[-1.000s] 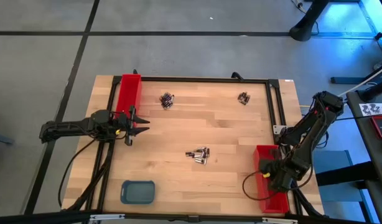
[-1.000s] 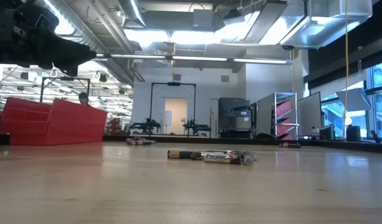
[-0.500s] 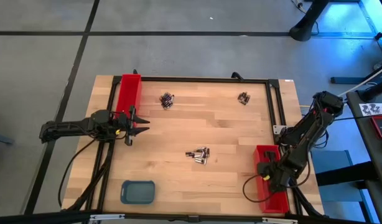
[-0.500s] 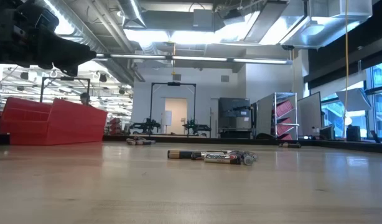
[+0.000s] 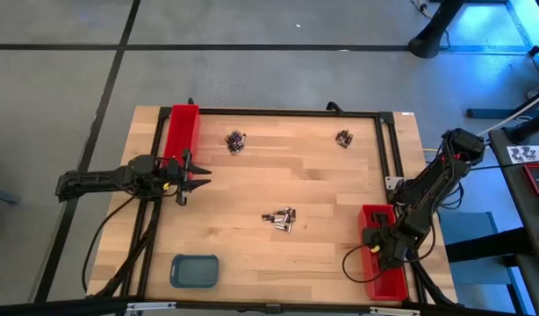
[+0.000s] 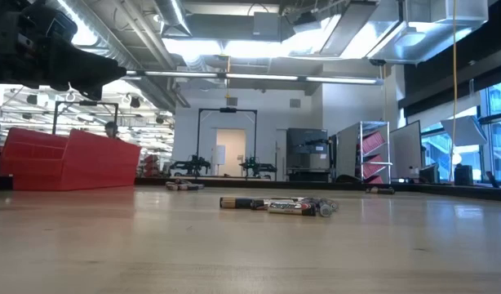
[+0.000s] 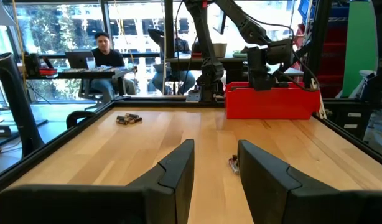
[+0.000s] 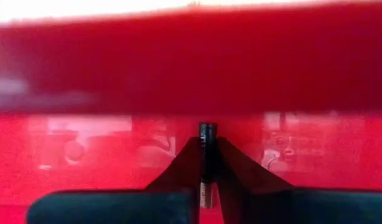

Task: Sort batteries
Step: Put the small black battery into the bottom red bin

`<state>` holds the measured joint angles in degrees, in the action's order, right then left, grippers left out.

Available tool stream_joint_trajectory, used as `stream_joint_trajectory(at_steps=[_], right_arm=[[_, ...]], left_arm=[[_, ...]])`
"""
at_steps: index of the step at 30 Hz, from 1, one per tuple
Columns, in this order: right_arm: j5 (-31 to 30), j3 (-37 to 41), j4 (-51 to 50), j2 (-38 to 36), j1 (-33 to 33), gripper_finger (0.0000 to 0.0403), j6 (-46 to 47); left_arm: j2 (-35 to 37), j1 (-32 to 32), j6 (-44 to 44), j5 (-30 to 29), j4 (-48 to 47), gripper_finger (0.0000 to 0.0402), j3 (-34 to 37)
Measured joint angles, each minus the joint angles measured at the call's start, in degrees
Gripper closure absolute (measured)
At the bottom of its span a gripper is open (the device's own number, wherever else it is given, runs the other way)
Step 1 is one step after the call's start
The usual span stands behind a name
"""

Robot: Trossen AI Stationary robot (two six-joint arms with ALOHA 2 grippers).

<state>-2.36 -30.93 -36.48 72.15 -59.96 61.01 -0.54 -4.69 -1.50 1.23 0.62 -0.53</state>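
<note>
My right gripper (image 8: 206, 163) pinches a thin dark cylindrical battery (image 8: 207, 144) inside the long red plastic tray (image 5: 384, 279). Three small silvery cell clusters (image 5: 281, 219) left on the wooden table (image 5: 252, 184); left gripper (image 5: 189, 177) open, idle nr other tray.

Red trays (image 5: 181, 130), blue-grey tray (image 5: 194, 270), pale wood table (image 5: 313, 189).

Bare surface (image 5: 252, 254) lies open around three battery clusters (image 5: 281, 219); red trays (image 5: 181, 132) and a blue tray (image 5: 195, 269) line the edges.
</note>
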Motion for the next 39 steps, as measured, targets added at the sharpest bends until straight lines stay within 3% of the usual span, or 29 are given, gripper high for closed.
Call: stream_joint_trajectory(at_steps=[16,32,39], right_arm=[[1.3,-1.5,-2.2,0.1,0.0,0.0297,0.3],[2.8,-24.8,-25.4,0.1,0.0,0.0292,1.0],[-5.5,-37.5,-34.1,0.0,4.4,0.0292,3.0]], left_arm=[[0.0,0.0,0.0,0.0,0.0,0.0288,0.0],[0.0,0.0,0.0,0.0,0.0,0.0288,0.0],[0.0,0.0,0.0,0.0,0.0,0.0288,0.0]])
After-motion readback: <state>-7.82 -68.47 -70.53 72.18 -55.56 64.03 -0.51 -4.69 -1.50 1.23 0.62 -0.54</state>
